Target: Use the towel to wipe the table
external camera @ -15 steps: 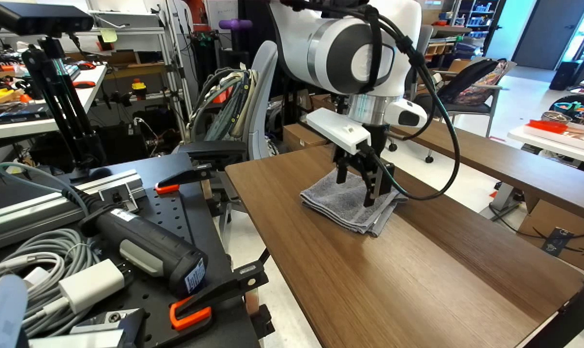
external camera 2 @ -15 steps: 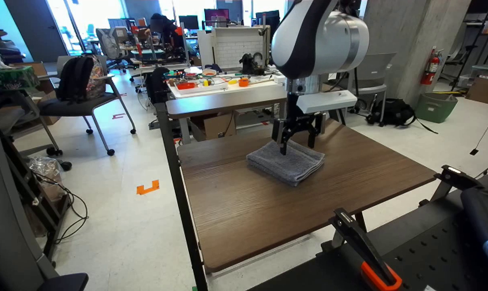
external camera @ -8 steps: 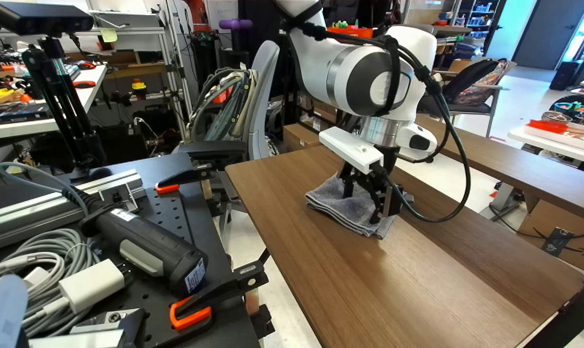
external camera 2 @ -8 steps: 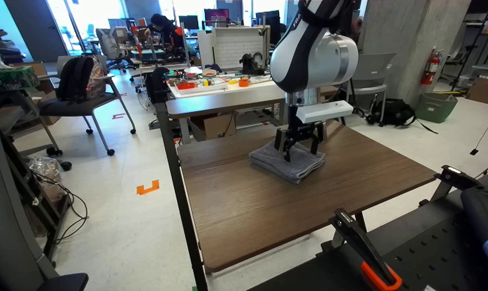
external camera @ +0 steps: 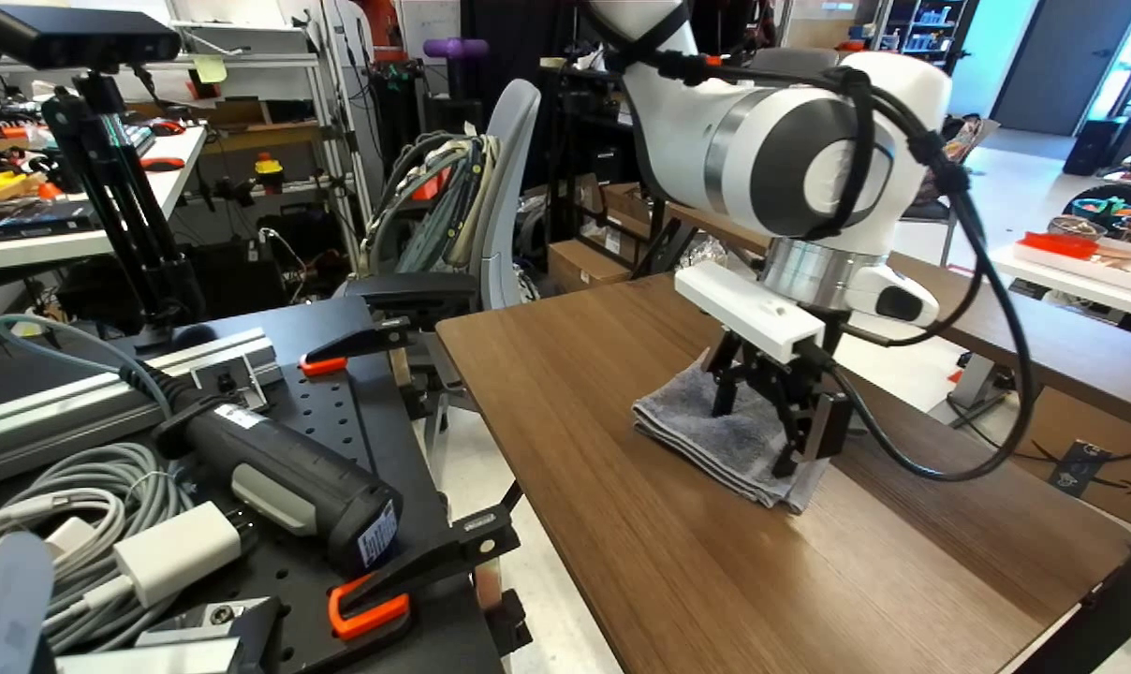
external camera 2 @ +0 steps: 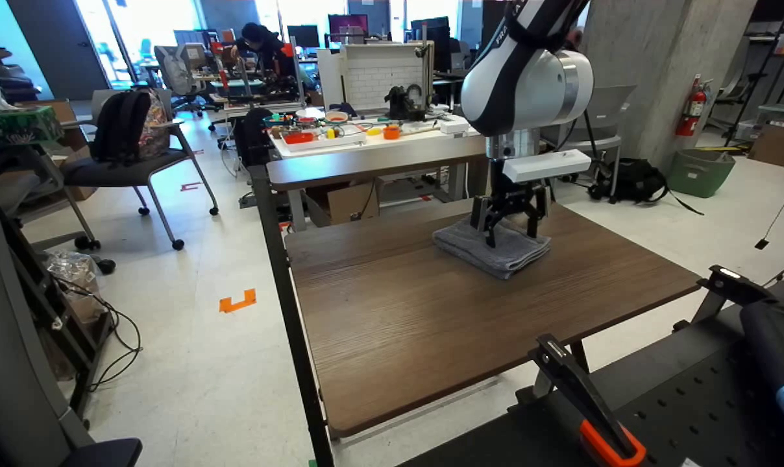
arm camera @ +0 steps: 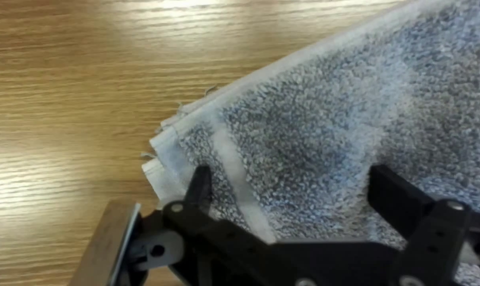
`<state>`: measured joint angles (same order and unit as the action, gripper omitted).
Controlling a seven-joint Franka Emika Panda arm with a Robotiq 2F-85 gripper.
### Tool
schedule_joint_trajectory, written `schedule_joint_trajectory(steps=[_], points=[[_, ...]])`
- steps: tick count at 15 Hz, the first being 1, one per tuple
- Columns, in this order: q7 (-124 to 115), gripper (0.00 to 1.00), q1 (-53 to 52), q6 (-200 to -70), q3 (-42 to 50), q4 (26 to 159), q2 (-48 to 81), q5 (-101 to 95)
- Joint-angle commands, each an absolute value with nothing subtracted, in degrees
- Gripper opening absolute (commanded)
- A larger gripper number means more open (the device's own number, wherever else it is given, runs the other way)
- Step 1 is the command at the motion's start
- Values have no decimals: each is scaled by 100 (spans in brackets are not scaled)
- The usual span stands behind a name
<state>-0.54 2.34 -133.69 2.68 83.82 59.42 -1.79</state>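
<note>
One claw (external camera: 755, 436) has its two fingers (arm camera: 399, 198) spread wide, with nothing squeezed between them. One folded grey towel (external camera: 706, 440) lies right under the claw's tips on one brown table (external camera: 565, 412).

Perforated black bench (external camera: 343, 395): close in an exterior view, looking diagonally down along the wood-grain table (external camera: 580, 459) towards a grey office chair (external camera: 509, 187).
Brick-patterned white panel (external camera 2: 385, 87): distantly faced in an exterior view, looking diagonally down across the table.
Folded terry towel (arm camera: 303, 139): very close in the wrist view, looking down past the gripper (arm camera: 289, 173).
Table, towel, gripper: shared by both exterior views, from differing angles.
</note>
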Motion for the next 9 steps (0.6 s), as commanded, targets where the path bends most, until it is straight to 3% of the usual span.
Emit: schedule_joint_trajectory(steps=[1, 6, 9], points=[[149, 100, 584, -12776, 331, 7542, 6420, -123], [314, 100, 982, -12338, 304, 7116, 6477, -66], [419, 100, 1039, -12542, 280, 7563, 6087, -79]])
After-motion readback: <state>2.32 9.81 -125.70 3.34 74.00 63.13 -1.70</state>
